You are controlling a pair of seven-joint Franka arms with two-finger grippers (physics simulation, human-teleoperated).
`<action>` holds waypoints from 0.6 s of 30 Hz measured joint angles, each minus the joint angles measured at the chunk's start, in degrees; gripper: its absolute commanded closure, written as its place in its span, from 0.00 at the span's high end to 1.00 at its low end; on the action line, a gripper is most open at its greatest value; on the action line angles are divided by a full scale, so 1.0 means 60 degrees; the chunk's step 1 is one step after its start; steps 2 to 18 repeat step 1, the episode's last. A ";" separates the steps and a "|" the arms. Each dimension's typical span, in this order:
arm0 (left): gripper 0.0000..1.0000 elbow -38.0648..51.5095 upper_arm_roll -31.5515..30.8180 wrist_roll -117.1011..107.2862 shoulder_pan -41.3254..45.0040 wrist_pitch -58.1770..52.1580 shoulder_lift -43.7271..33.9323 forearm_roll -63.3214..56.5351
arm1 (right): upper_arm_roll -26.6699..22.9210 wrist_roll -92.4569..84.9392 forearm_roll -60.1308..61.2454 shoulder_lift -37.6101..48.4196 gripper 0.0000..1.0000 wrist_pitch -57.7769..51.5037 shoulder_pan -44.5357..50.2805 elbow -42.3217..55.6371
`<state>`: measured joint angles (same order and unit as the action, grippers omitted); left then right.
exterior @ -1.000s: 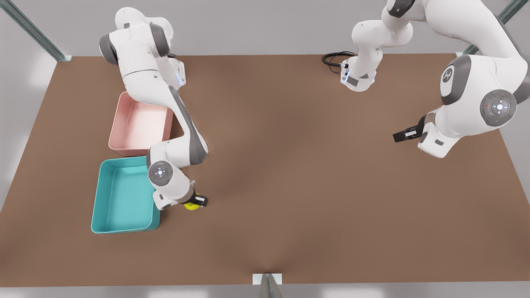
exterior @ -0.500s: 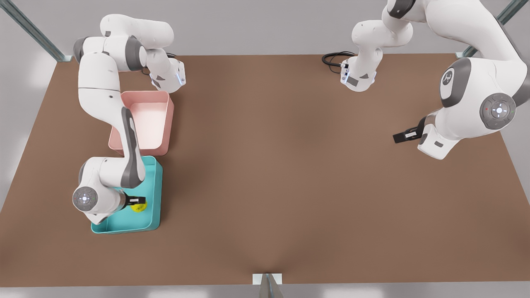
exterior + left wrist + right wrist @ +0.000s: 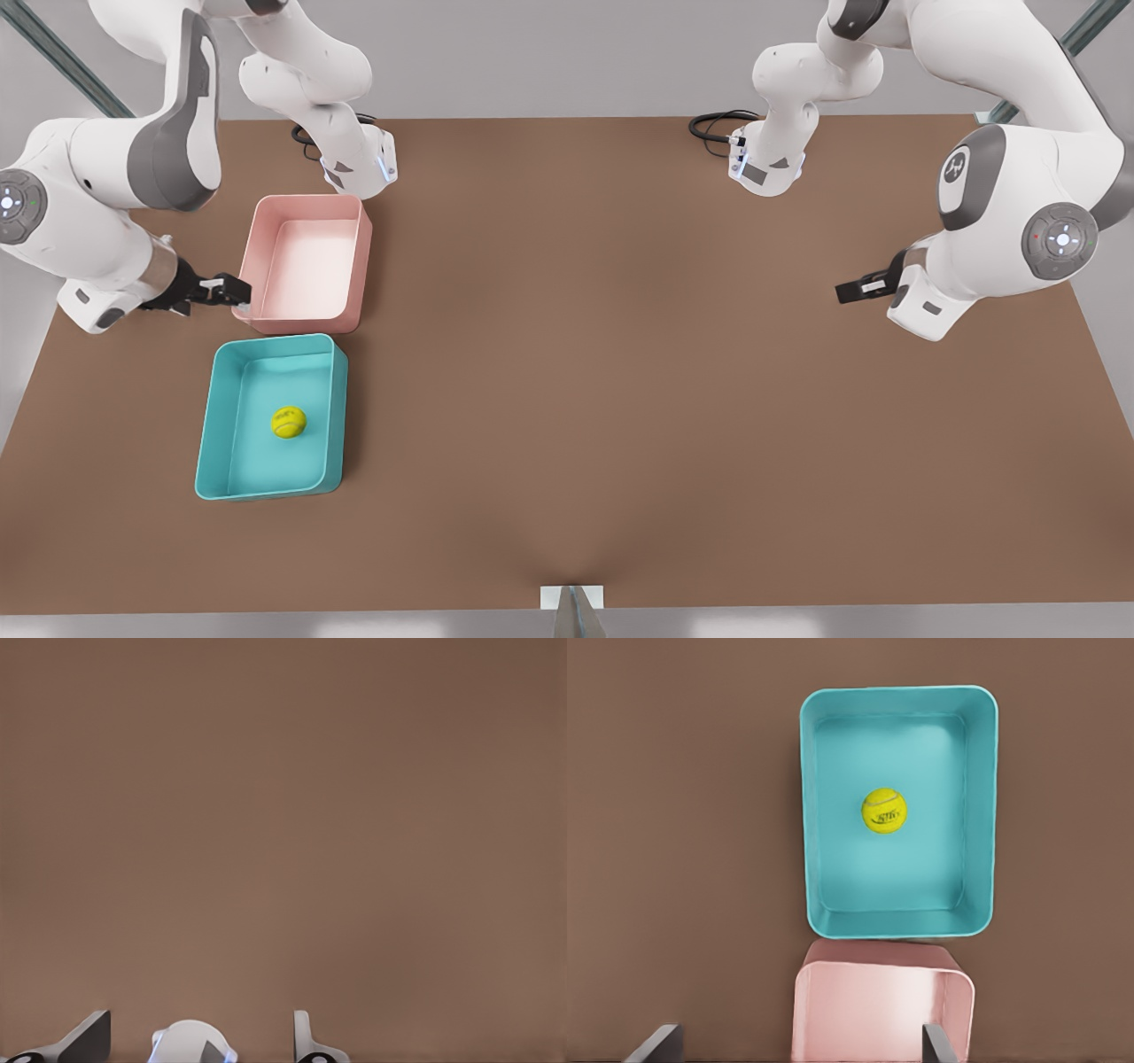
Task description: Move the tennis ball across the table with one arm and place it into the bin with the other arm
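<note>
Teal bin [image 3: 229, 416], one tennis ball [image 3: 289, 422] inside, one pink tub [image 3: 306, 266] beside

Bright, even overhead light; soft shadows fall on the table [image 3: 620, 354] beside the bin [image 3: 205, 443]; no glare.

A pink tub [image 3: 306, 261] sits upright, interior bare; a black cable [image 3: 716, 126] lies coiled at the far edge.
</note>
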<state>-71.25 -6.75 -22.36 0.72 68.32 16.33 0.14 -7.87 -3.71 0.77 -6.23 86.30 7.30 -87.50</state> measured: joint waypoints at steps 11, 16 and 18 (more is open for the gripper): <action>1.00 -0.0004 -0.0001 0.0005 0.0008 -0.0020 0.0028 0.0002 | -0.0001 0.0029 0.0003 0.0074 1.00 -0.0001 -0.0049 -0.0105; 1.00 -0.0004 -0.0001 0.0005 0.0008 -0.0020 0.0028 0.0002 | -0.0001 0.0029 0.0003 0.0074 1.00 -0.0001 -0.0049 -0.0105; 1.00 -0.0004 -0.0001 0.0005 0.0008 -0.0020 0.0028 0.0002 | -0.0001 0.0029 0.0003 0.0074 1.00 -0.0001 -0.0049 -0.0105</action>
